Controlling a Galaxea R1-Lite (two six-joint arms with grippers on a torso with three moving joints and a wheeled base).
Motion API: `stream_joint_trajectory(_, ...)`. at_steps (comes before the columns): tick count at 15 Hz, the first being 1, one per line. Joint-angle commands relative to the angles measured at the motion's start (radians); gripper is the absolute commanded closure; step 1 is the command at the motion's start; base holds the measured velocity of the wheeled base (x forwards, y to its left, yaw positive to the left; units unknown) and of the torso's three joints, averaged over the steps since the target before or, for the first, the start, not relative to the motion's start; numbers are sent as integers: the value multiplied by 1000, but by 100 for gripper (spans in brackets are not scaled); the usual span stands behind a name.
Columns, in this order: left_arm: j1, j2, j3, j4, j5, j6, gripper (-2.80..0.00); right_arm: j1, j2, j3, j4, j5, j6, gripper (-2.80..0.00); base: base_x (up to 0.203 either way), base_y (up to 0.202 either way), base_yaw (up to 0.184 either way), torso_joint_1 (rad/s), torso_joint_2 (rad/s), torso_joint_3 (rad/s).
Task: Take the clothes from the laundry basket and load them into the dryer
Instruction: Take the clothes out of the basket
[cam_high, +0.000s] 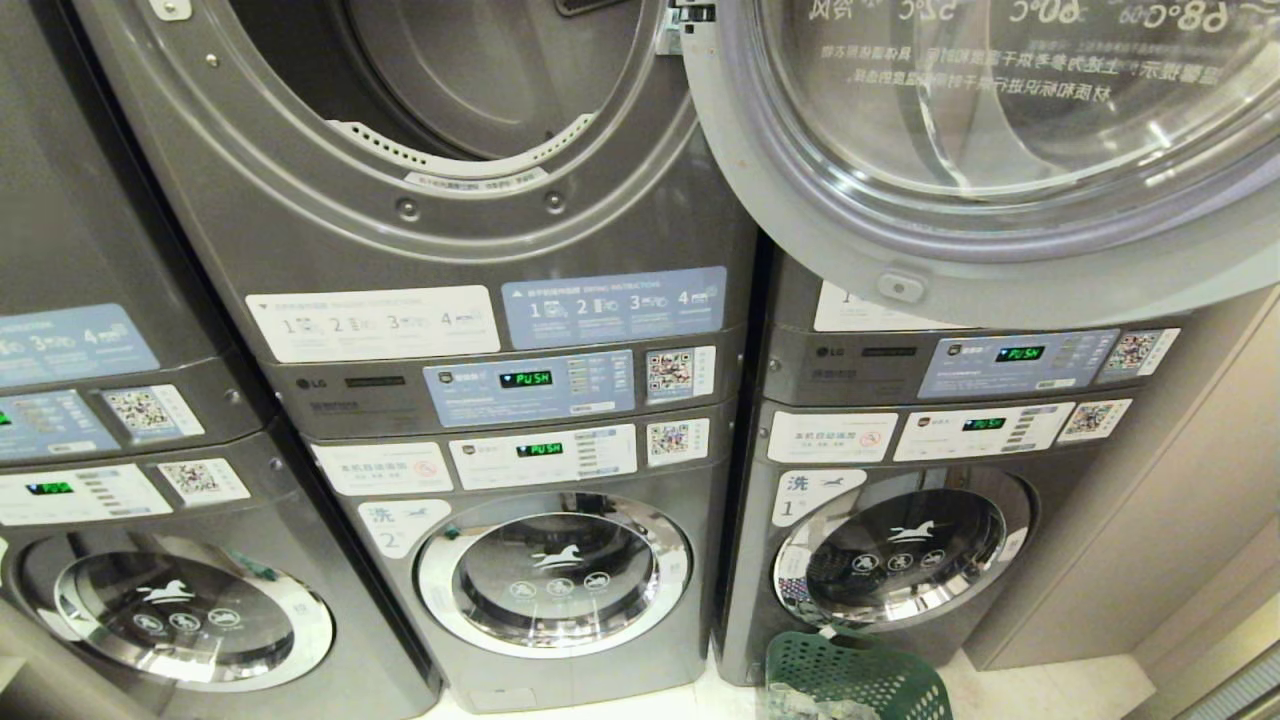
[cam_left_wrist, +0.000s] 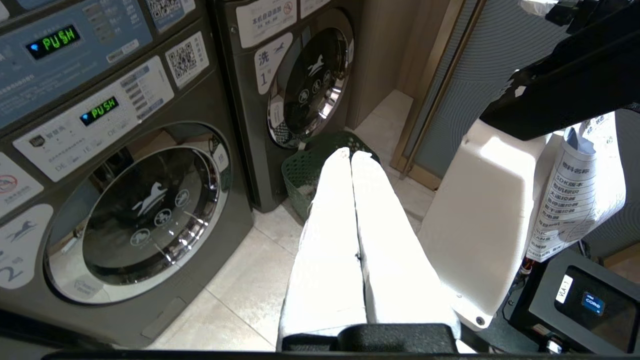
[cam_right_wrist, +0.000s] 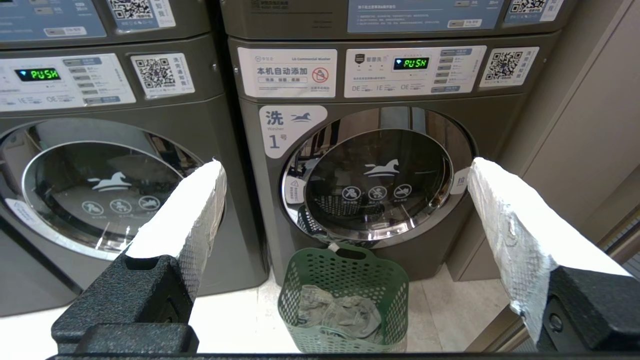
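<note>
The green laundry basket (cam_right_wrist: 345, 295) stands on the floor before the washer marked 1, and its rim shows at the bottom of the head view (cam_high: 855, 680). Crumpled grey-blue denim clothes (cam_right_wrist: 337, 312) lie inside it. The dryer (cam_high: 440, 90), above the washer marked 2, has its drum open, with its glass door (cam_high: 1000, 130) swung out to the right. My right gripper (cam_right_wrist: 347, 167) is open and empty, back from the basket and facing it. My left gripper (cam_left_wrist: 350, 155) is shut on nothing and hangs above the floor, pointing toward the basket (cam_left_wrist: 300, 175). Neither arm shows in the head view.
The open dryer door hangs over the top of the stack marked 1. The chrome-ringed washer doors (cam_high: 553, 570) (cam_high: 900, 555) are closed. A third stack (cam_high: 150, 600) stands at the left and a beige wall (cam_high: 1150, 520) at the right. My white body (cam_left_wrist: 480, 215) is beside the left gripper.
</note>
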Motion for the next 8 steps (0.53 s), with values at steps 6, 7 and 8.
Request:
stream_joint_trajectory(6, 2, 150, 15, -51, 50, -138, 0, 0, 0, 0, 0, 0, 0, -280, 0, 0, 0, 0, 0, 0)
stream_joint_trajectory(7, 2, 169, 18, -104, 71, -154, 0, 0, 0, 0, 0, 0, 0, -280, 0, 0, 0, 0, 0, 0)
stream_joint_trajectory(8, 1, 183, 22, -126, 97, -169, 0, 0, 0, 0, 0, 0, 0, -280, 0, 0, 0, 0, 0, 0)
